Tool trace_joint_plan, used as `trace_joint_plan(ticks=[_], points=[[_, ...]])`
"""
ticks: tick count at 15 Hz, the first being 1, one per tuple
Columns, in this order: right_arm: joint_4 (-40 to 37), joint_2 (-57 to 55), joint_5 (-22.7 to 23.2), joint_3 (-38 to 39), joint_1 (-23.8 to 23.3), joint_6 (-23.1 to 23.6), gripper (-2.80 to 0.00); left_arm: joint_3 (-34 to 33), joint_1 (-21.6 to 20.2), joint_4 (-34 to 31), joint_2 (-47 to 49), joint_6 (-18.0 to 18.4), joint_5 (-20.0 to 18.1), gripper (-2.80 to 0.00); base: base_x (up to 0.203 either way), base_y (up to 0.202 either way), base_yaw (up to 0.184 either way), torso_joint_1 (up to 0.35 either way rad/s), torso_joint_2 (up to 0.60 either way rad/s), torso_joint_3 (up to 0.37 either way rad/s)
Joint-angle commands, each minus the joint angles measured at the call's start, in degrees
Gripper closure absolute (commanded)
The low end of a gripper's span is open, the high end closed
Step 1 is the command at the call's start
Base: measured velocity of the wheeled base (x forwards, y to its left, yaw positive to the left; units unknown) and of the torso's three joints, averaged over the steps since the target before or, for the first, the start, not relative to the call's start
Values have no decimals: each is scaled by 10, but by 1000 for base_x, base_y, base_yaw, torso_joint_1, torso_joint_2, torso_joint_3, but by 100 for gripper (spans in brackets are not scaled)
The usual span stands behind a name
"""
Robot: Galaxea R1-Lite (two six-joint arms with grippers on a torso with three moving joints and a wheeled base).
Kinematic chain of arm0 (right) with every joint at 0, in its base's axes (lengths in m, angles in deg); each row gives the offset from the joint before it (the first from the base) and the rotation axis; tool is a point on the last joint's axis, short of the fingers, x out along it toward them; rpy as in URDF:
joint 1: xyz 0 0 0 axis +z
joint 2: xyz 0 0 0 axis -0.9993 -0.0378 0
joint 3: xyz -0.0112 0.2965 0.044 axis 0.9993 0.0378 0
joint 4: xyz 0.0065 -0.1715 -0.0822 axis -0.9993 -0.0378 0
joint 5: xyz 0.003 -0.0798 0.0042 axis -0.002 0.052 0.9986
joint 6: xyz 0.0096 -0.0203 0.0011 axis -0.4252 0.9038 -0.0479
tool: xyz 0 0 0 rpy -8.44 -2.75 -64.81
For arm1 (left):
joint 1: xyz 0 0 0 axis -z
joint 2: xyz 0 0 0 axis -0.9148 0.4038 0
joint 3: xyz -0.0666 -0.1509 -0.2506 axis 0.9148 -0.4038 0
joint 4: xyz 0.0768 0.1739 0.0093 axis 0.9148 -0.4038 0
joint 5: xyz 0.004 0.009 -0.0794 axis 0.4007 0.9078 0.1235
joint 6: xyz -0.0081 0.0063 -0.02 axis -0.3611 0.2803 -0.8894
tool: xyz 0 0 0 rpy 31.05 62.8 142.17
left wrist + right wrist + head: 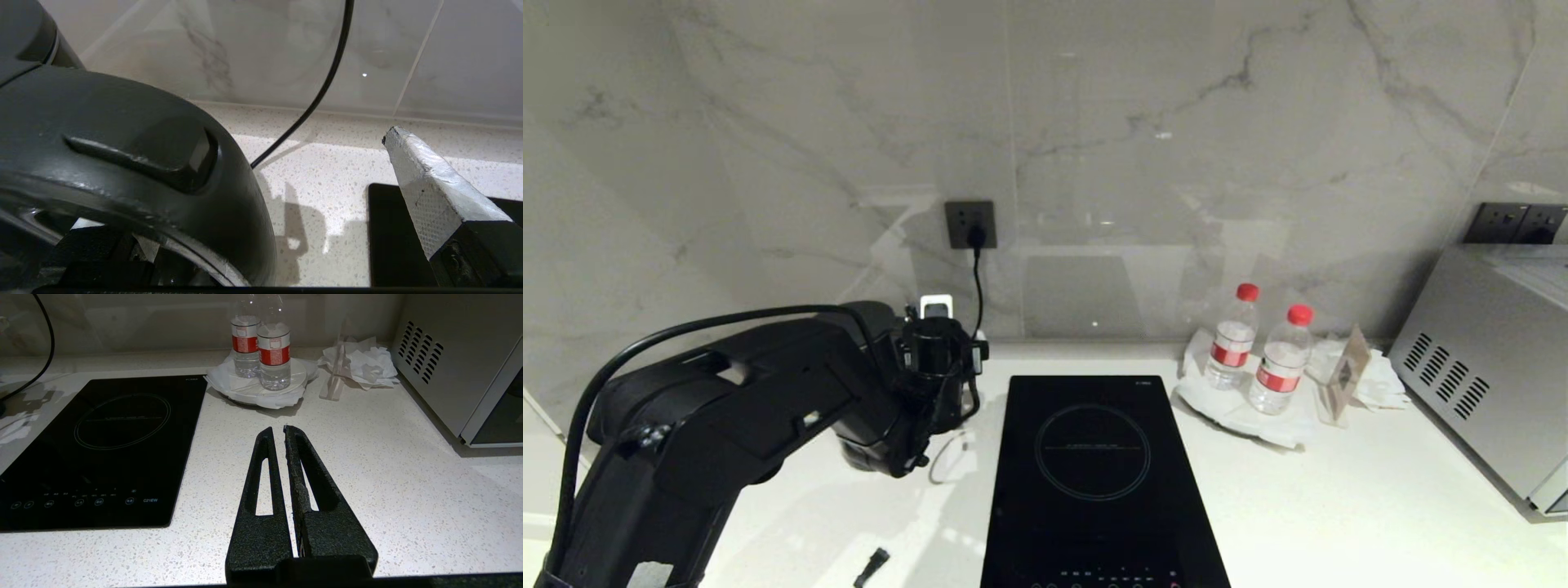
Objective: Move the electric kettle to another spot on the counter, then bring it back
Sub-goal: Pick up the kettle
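The electric kettle (135,163) fills one side of the left wrist view as a glossy black curved top of the handle with a thumb lever. My left gripper (282,183) is open right beside it. Its taped finger (429,192) stands well clear of the handle, with bare counter (327,175) between; the other finger is hidden behind the kettle. In the head view my left gripper (939,359) is at the back, left of the hob, and the arm covers most of the kettle. My right gripper (278,428) hovers shut and empty over the counter (408,490).
A black induction hob (1094,474) lies mid-counter. Two water bottles (1258,351) stand on a plate to the right of it, with crumpled paper alongside. A steel microwave (1494,376) stands at the right. A black cord (310,110) hangs from the wall socket (970,224). A small black piece (872,565) lies near the front.
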Motion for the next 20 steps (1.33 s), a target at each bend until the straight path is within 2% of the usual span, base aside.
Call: trace_joint_plan(ticks=[1, 20], points=[[0, 0, 0, 0, 0, 0, 0, 0, -2, 5, 0, 0, 2, -280, 0, 0, 0, 0, 0, 0], [0, 0, 1, 0, 0, 0, 0, -18, -1, 7, -7, 4, 8, -280, 0, 0, 0, 0, 0, 0]])
